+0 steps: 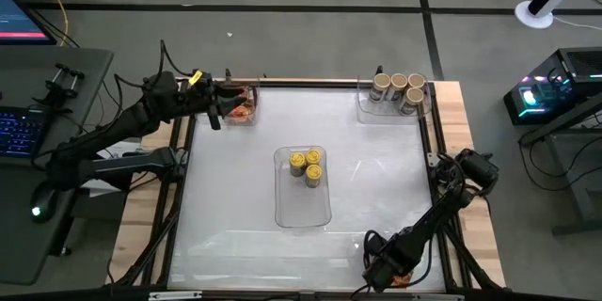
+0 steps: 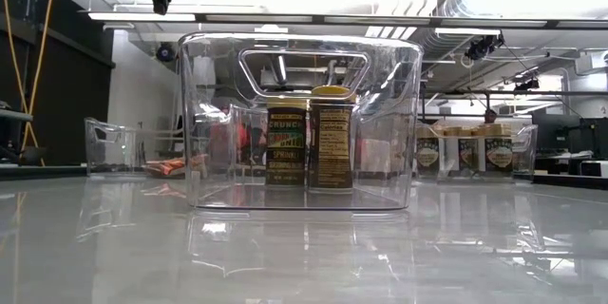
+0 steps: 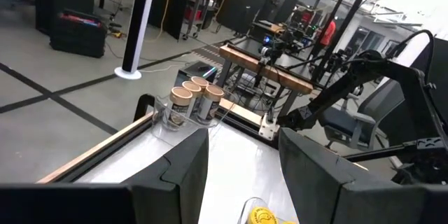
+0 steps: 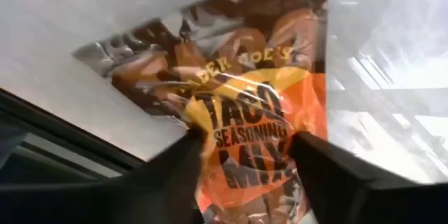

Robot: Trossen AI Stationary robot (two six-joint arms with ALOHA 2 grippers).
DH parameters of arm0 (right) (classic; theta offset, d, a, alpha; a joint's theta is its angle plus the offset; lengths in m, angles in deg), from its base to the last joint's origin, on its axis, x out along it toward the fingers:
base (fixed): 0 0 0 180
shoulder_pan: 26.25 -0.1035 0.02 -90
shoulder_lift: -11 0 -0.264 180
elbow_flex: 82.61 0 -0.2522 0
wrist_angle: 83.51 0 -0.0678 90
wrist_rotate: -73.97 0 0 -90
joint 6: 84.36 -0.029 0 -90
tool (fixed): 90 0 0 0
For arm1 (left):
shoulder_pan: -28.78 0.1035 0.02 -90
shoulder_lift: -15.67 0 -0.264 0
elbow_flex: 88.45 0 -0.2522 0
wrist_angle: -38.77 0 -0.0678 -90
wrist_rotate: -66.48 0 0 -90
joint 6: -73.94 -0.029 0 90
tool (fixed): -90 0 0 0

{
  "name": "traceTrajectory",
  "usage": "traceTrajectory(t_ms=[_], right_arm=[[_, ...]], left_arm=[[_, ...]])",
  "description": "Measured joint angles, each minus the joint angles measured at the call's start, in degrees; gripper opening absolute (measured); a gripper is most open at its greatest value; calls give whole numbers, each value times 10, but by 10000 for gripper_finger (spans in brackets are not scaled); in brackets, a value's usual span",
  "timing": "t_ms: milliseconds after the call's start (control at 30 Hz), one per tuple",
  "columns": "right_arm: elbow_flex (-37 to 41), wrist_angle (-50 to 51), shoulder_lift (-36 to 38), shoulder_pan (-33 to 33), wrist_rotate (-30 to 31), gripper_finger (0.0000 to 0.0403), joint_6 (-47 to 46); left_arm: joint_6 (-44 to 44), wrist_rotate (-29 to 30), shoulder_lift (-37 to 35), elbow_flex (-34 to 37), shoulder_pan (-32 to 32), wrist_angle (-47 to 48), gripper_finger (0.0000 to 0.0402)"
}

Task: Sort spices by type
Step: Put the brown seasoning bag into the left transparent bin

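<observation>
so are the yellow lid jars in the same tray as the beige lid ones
No, the yellow-lid jars stand in the middle tray, the beige-lid jars in the far-right corner tray.

An orange-red foil packet [image 4: 245,119] with dark lettering is seen; yellow lids [image 1: 306,163] in the centre, beige lids [image 1: 398,83] far right.

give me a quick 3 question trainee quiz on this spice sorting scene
1. True or false: the yellow-lidded jars stand in the middle tray.
2. Which gripper is at the taco seasoning packet? A) left gripper B) right gripper
3. Fill in: the beige-lidded jars sit in the tray at the table's far ____ corner, as the high view shows it.

Key
1. True.
2. B: the right gripper has a finger on each side of the packet at the table's near edge; the left gripper is over the far-left tray.
3. Right.
</observation>
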Motion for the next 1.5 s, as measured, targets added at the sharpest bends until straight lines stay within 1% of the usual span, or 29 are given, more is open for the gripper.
traceTrajectory(t_ms=[67,167,200,233,367,467,533,633,700,767,867,967,1033,1133,1267,1400,1500], right_arm=[[0,12,0,0,2,160,5],[0,27,7,1,5,58,31],[0,33,13,2,10,31,44],[1,39,22,3,15,19,60],[1,121,90,15,23,30,92],[1,211,158,45,72,15,120],[1,261,212,91,124,10,136],[1,288,274,187,221,15,169],[0,257,298,262,280,10,233],[-9,203,299,337,316,8,334],[-36,76,267,440,328,8,492],[-75,-65,215,518,322,7,612],[-110,-157,173,557,289,7,674],[-182,-250,97,599,231,7,731],[-310,-295,-19,626,165,7,769],[-458,-294,-128,633,145,7,797],[-557,-268,-200,639,127,7,804]], left_arm=[[0,0,0,0,0,-1,161],[0,0,0,0,0,-2,161],[0,0,-1,0,0,-5,161],[0,0,-1,0,0,-10,161],[1,0,-7,0,0,-69,161],[1,0,-16,0,0,-128,161],[2,0,-23,0,0,-167,161],[20,0,-38,0,0,-216,161],[40,-4,-48,0,0,-241,161],[57,-10,-57,0,0,-262,161],[78,-21,-68,0,0,-276,161],[92,-20,-74,0,0,-276,161],[101,-20,-75,0,0,-276,161],[120,-20,-75,0,-1,-275,161],[122,-19,-74,0,-1,-275,161],[122,-18,-75,0,-1,-275,161],[134,-19,-75,0,-1,-275,161]])
